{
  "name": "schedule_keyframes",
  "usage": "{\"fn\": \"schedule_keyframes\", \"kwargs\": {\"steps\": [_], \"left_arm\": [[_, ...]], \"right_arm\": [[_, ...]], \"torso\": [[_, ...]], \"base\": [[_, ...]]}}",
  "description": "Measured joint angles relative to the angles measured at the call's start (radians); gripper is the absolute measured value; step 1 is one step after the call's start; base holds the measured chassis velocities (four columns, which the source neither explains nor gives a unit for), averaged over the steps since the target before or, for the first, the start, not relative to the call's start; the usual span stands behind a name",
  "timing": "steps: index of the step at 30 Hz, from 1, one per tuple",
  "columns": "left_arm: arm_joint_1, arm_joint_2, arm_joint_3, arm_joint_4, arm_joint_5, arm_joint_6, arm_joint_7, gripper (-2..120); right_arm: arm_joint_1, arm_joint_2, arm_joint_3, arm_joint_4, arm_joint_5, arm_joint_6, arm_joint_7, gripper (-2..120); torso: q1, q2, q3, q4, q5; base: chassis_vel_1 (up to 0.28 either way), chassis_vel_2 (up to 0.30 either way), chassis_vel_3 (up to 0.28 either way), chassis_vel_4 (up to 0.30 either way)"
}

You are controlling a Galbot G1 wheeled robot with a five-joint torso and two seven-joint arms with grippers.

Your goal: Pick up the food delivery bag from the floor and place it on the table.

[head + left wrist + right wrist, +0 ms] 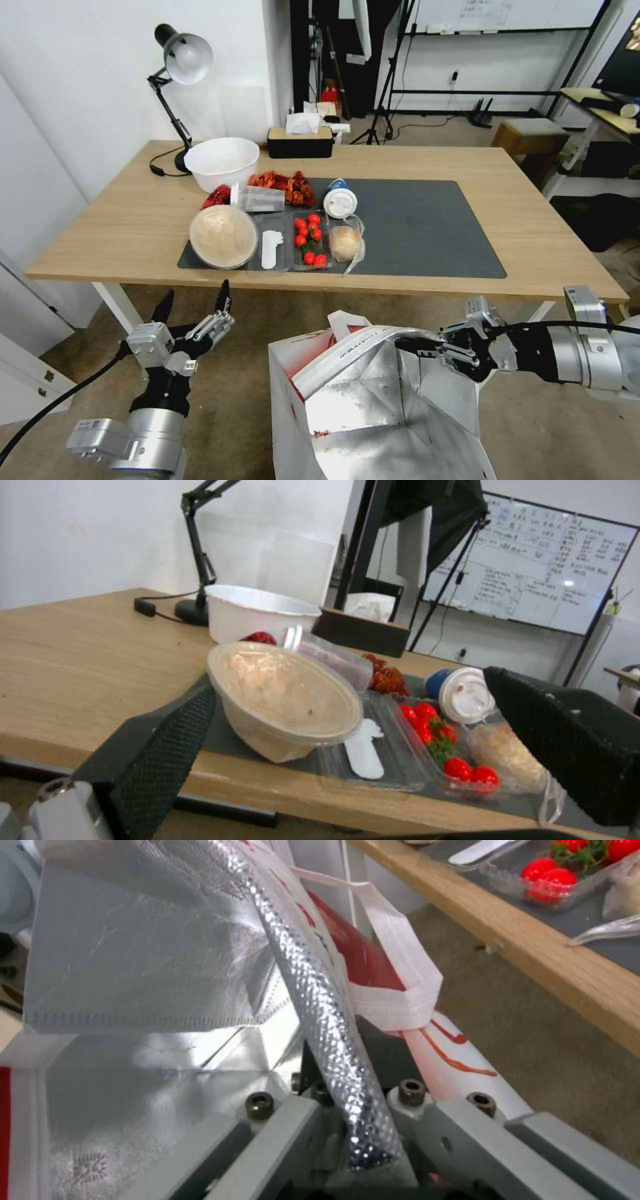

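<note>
Right claw (419, 347) pinching food delivery bag (373, 407) rim, bag below table (133, 227) edge; left claw (195, 301) spread, empty

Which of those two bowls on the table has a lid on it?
The clear plastic bowl at the mat's near-left corner is lidded, with pale food inside; the white bowl by the lamp is open.

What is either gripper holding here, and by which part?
The right gripper is shut on the bag, pinching the foil-lined top rim of its wall. The left gripper is open and holds nothing.
</note>
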Motion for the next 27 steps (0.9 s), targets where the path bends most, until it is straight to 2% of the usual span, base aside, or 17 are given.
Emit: {"fn": "schedule_keyframes", "kwargs": {"steps": [14, 27], "left_arm": [[-0.001, -0.001, -0.003, -0.003, 0.003, -0.001, 0.001, 100], [0.009, -0.018, -0.005, -0.019, 0.023, -0.007, 0.002, 100]], "right_arm": [[0.0, -0.001, -0.002, -0.006, -0.003, 0.001, -0.016, 0], [0.012, -0.079, 0.046, -0.016, 0.098, -0.019, -0.021, 0]], "torso": [[-0.003, -0.006, -0.003, -0.0001, 0.0], [-0.004, -0.01, -0.005, 0.0, 0.0001]], "base": [[0.0, 0.0, 0.0, 0.0], [0.0, 0.0, 0.0, 0.0]]}}
